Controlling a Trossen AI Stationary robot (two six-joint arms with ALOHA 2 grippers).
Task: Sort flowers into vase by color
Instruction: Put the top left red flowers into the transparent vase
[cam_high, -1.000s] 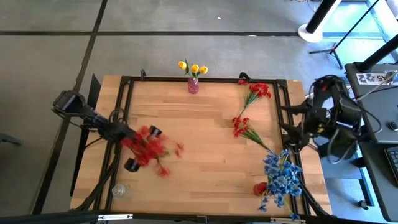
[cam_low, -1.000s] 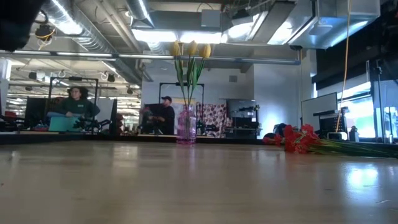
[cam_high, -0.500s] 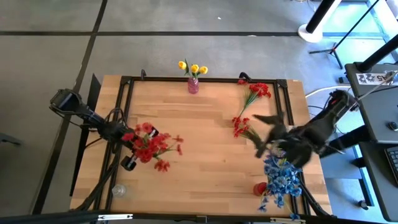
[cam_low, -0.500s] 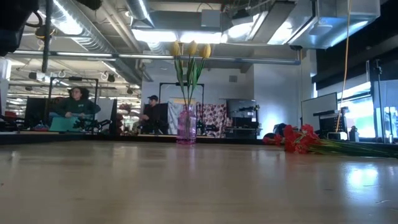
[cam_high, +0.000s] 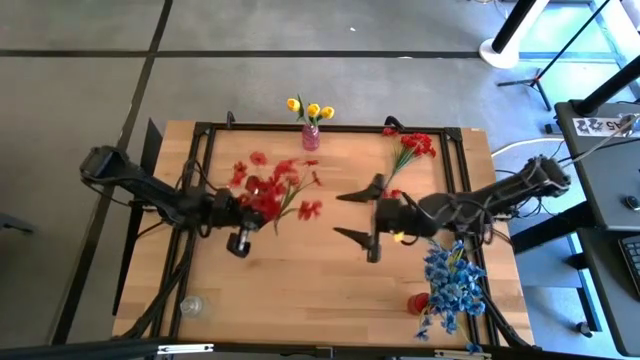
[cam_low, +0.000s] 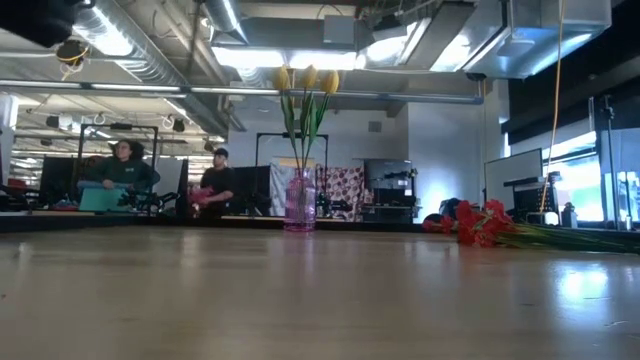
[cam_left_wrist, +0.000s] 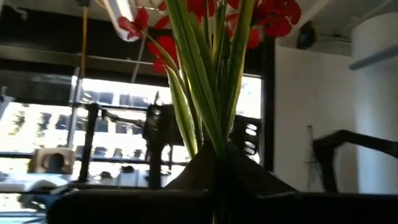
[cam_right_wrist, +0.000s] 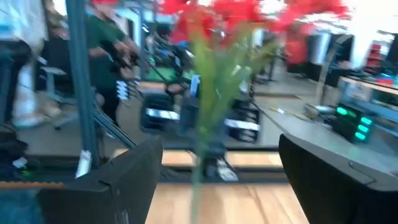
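Observation:
My left gripper (cam_high: 248, 208) is over the table's left-centre, shut on a bunch of red flowers (cam_high: 275, 186) with green stems (cam_left_wrist: 208, 93). My right gripper (cam_high: 340, 215) reaches in from the right to the table's middle. It is open and faces the bunch (cam_right_wrist: 211, 74) with a gap between them. Yellow tulips (cam_high: 311, 110) stand in a pink vase (cam_low: 299, 203) at the far edge. Two more red sprays (cam_high: 412, 148) (cam_high: 386, 201) lie on the table toward the far right. A blue bunch (cam_high: 453, 285) lies at the near right. My left gripper pinches the red bunch by the lower end of its stems (cam_left_wrist: 216, 146) between its two fingers. The stems fan out beyond the fingers, and the blooms (cam_high: 285, 180) point toward the far right. The bunch is lifted clear of the table.
A small red object (cam_high: 417, 302) sits beside the blue bunch. A clear glass (cam_high: 190, 306) stands at the near left corner. A black frame (cam_high: 330, 128) runs along the table's edges. People stand in the room beyond the far edge (cam_low: 125, 170).
My left gripper has carried the red bunch from the near left toward the far edge and the centre. The bunch has turned, so its blooms now point far-right. My right arm has swung from the table's right edge out over its middle, toward the bunch.

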